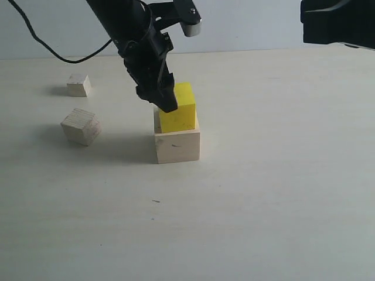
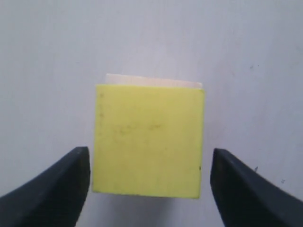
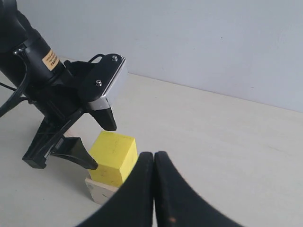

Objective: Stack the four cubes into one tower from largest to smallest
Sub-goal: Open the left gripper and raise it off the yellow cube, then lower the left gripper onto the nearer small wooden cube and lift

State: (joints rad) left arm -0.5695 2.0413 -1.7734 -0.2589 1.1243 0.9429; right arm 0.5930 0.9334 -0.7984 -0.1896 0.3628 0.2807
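second cube [image 1: 178,109] on largest cube [image 1: 177,145] | third cube [image 1: 81,126] left of them | smallest cube [image 1: 78,85] — behind third

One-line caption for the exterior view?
Left end effector open around the yellow cube atop the large wood cube; grainy cube and tiny cube lie unstacked nearby.

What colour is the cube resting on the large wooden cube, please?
The upper cube is bright yellow, clearest in the left wrist view.

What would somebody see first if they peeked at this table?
The bright yellow cube stands out most, sitting on the large pale wood cube in the middle. The black left gripper straddles it, jaws open with a gap on each side. Off to the left in the exterior view, the grainy wood cube and the tiny wood cube lie apart, not yet stacked.
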